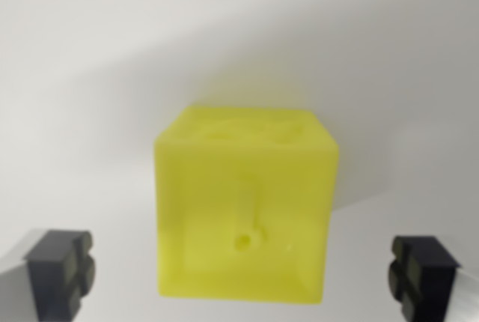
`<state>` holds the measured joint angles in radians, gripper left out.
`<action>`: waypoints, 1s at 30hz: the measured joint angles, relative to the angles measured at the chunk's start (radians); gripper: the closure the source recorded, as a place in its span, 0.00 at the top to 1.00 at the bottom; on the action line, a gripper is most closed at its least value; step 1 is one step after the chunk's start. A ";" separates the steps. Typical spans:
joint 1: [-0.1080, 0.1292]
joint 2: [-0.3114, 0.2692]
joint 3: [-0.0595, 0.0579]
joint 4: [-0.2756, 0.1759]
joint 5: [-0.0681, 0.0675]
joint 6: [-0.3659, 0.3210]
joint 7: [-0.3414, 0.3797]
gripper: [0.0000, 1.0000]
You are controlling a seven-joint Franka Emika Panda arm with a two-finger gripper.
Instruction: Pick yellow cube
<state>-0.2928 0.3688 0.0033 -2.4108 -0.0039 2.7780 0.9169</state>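
Observation:
A yellow cube point(245, 202) fills the middle of the wrist view, blurred from closeness, standing on a pale grey-white surface. Its near face has a small round hole and a shallow groove. My gripper point(241, 275) is open: one dark fingertip point(61, 271) shows at the lower left and the other fingertip point(421, 273) at the lower right. The cube sits between the two fingers, with a clear gap on each side. Neither pad touches it.
The pale surface point(90, 75) spreads all around the cube, with a soft shadow across it behind the cube. Nothing else is in view.

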 joint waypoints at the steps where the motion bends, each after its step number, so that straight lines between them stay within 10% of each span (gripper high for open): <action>1: 0.000 0.006 0.000 0.001 0.000 0.005 0.000 1.00; 29: 0.000 0.125 0.000 0.032 -0.001 0.094 0.002 1.00; 30: 0.000 0.125 0.000 0.032 -0.001 0.094 0.002 0.00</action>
<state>-0.2933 0.4943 0.0033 -2.3786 -0.0051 2.8717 0.9187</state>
